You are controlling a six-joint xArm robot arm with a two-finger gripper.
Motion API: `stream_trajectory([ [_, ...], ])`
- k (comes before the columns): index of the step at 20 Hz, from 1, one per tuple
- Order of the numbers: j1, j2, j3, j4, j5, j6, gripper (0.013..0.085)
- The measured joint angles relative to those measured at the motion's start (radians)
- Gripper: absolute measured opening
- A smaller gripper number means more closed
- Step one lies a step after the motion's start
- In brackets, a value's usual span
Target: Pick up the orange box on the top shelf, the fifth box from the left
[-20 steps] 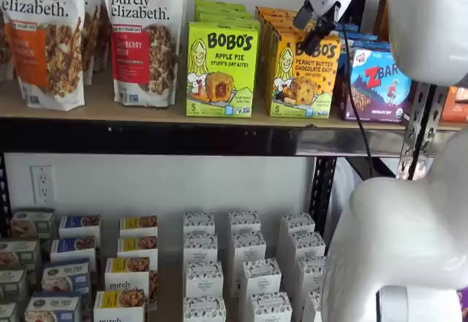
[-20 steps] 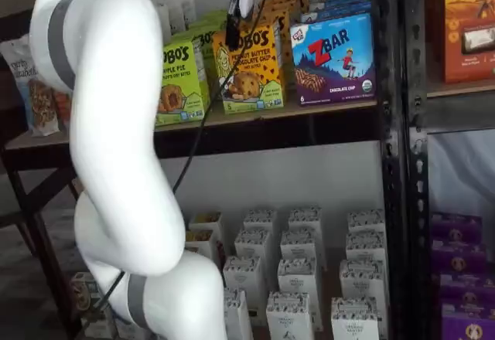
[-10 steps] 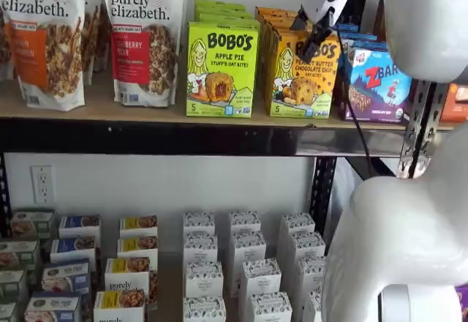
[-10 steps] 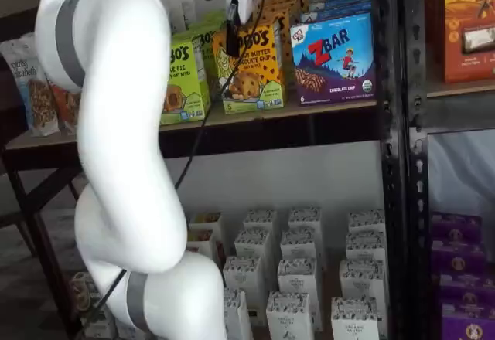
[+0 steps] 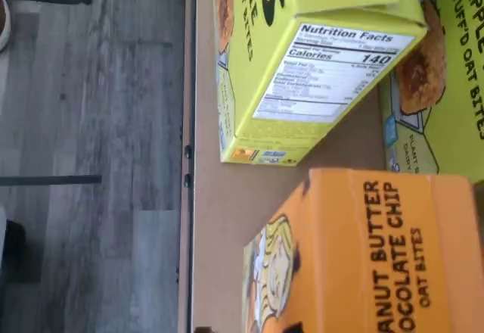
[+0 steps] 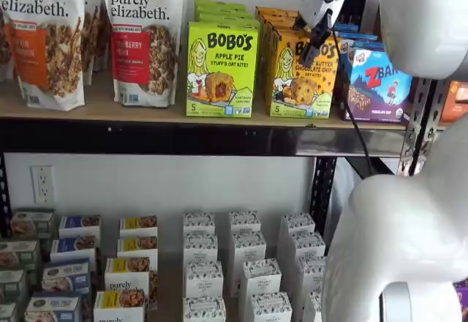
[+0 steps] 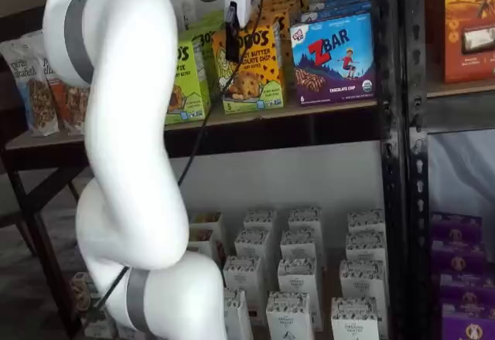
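The orange box (image 6: 301,80) stands on the top shelf (image 6: 110,107) between the green Bobo's Apple Pie box (image 6: 221,69) and the blue Zbar box (image 6: 376,80); it shows in both shelf views (image 7: 249,69). My gripper (image 6: 308,32) hangs in front of the orange box's upper edge, and a gap shows between its two black fingers, with nothing in them. In a shelf view only one dark finger (image 7: 232,35) shows, against the box's upper left corner. The wrist view shows the orange box (image 5: 378,265) close up on the wooden board (image 5: 227,219), with the green box (image 5: 318,60) beside it.
Purely Elizabeth bags (image 6: 142,36) stand at the left of the top shelf. More orange and green boxes stand in rows behind the front ones. Small white boxes (image 6: 245,263) fill the lower level. A black upright (image 7: 398,124) rises to the right of the Zbar box (image 7: 334,58). My white arm (image 7: 124,147) fills the foreground.
The gripper has come down a little and closer to the orange box's top edge. The arm's elbow has swung slightly. The boxes have not moved.
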Motion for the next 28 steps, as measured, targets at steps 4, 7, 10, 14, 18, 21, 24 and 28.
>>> stream_trajectory([
  [4,0.014,0.001,0.004,-0.013,-0.009,0.01,0.085],
  [7,0.022,0.002,0.005,-0.027,-0.011,0.015,0.085],
  [10,0.029,0.0,0.01,-0.042,-0.017,0.019,0.085],
  [14,0.036,-0.007,0.023,-0.06,-0.034,0.022,0.085],
  [18,0.038,-0.012,0.034,-0.065,-0.045,0.021,0.077],
  [21,0.036,-0.013,0.037,-0.062,-0.046,0.019,0.073],
  [24,0.035,-0.014,0.039,-0.061,-0.048,0.018,0.065],
  [28,0.034,-0.015,0.041,-0.058,-0.048,0.017,0.061],
])
